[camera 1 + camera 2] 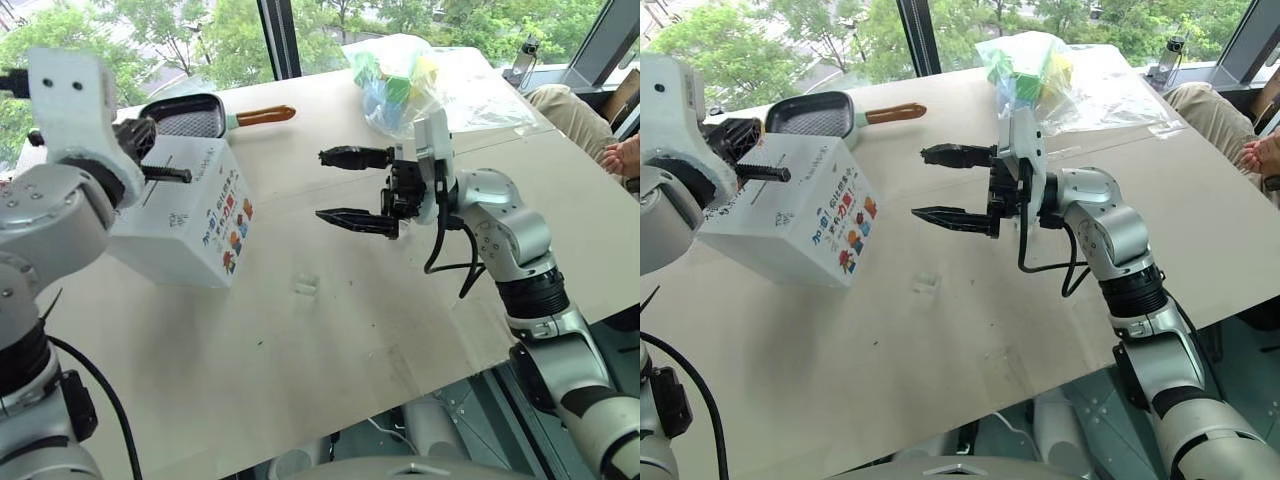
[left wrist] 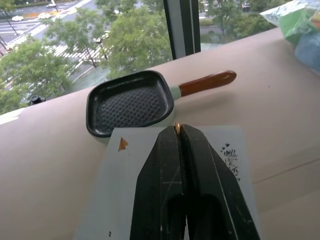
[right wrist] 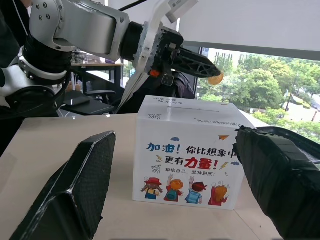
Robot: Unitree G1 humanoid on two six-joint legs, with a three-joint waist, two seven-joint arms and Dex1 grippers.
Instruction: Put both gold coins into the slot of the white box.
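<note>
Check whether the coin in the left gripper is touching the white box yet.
Apart. In the right wrist view the gold coin, pinched in the left gripper, hangs above the white box, with background visible between them.

A: so where's the coin at?

B: one gold coin [image 3: 216,79] is pinched edge-on at the very tips of the closed left gripper [image 3: 210,71], hanging just above the white box [image 3: 187,152]. Can't spot the other one.

A: and the box?

B: sits upright on the table, cartoon kids and colourful lettering on one side. The slot [image 3: 176,105] is a thin dark line on its printed white top, coin not in it yet.
</note>
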